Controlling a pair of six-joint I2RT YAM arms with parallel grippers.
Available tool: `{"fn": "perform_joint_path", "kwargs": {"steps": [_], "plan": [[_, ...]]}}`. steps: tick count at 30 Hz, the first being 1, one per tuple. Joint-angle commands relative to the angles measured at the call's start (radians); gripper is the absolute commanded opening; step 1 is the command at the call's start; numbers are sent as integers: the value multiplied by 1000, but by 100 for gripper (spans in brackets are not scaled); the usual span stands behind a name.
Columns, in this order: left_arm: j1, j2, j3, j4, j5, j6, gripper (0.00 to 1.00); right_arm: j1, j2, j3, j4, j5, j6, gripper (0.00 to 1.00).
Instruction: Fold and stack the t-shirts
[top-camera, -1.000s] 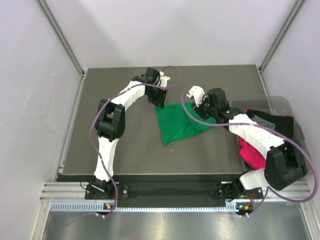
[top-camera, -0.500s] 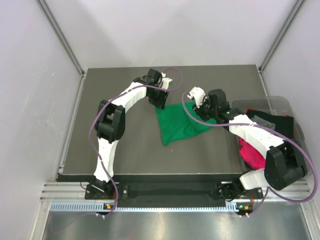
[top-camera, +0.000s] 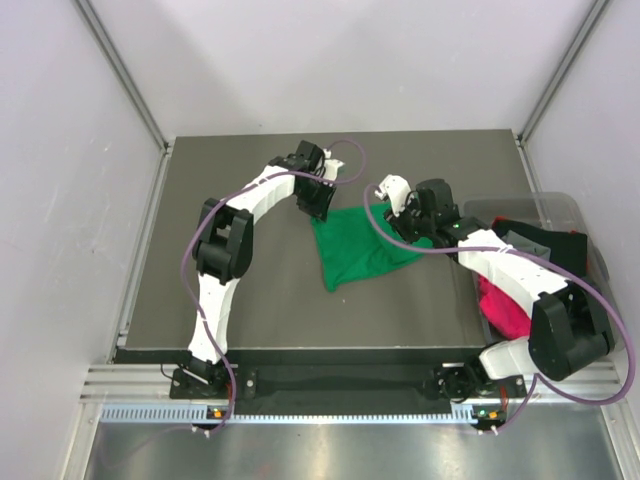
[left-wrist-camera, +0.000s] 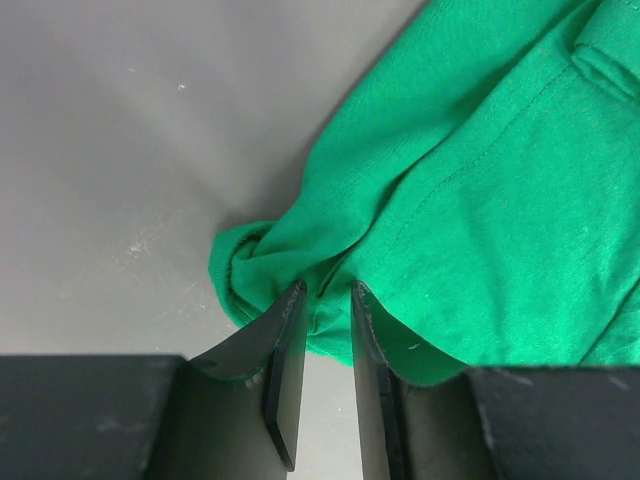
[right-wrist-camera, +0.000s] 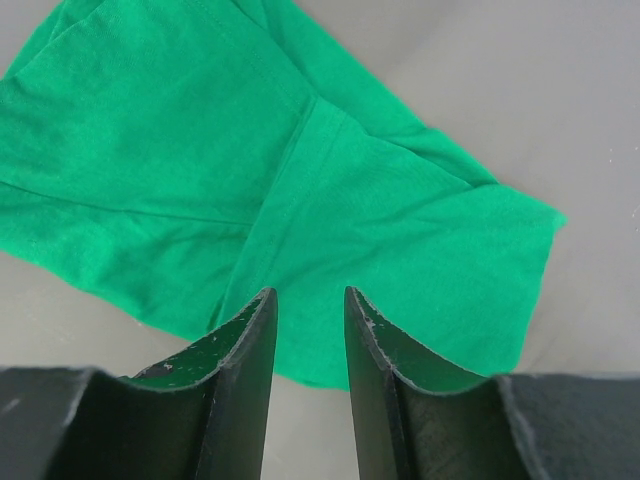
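A bright green t-shirt (top-camera: 360, 245) lies crumpled on the dark table, near the middle and slightly toward the back. My left gripper (top-camera: 320, 207) is at its back left corner. In the left wrist view the jaws (left-wrist-camera: 327, 290) stand narrowly apart with a bunched fold of the green shirt (left-wrist-camera: 480, 180) between the tips, not yet pinched. My right gripper (top-camera: 402, 225) is over the shirt's right edge. Its jaws (right-wrist-camera: 308, 295) are a little apart with nothing between them, above the green fabric (right-wrist-camera: 200, 130). A magenta-pink shirt (top-camera: 500, 305) and a black one (top-camera: 540, 240) lie in a bin at the right.
A clear plastic bin (top-camera: 560, 203) stands at the table's right edge, with clothes spilling over its near side under my right arm. Pale walls and metal posts close in the table at the back and sides. Purple cables loop over both arms.
My left gripper has shifted slightly right at the shirt's corner. The shirt and the right arm have hardly moved.
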Motion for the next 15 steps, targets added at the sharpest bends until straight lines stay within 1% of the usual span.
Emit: {"fn": "perform_joint_path", "kwargs": {"steps": [1, 6, 7, 8, 10, 11, 15], "plan": [[-2, -1, 39, -8, 15, 3, 29, -12, -25, 4, 33, -20, 6, 34], [-2, 3, 40, -11, 29, 3, 28, -13, -22, 7, 31, -20, 3, 34], [-2, 1, 42, -11, 35, 5, 26, -13, -22, 6, 31, -19, 3, 34], [-2, 1, 46, -12, 36, 5, 18, -15, -22, 4, 33, -17, 3, 34], [-2, -10, 51, -14, 43, 10, 11, -15, -22, 2, 33, -16, -1, 34], [-2, -14, 60, -18, 43, 13, 0, -16, -22, 1, 30, -12, 0, 34], [-2, -80, 109, -40, 38, 42, 0, -21, -28, 7, 24, -2, -3, 34]]}}
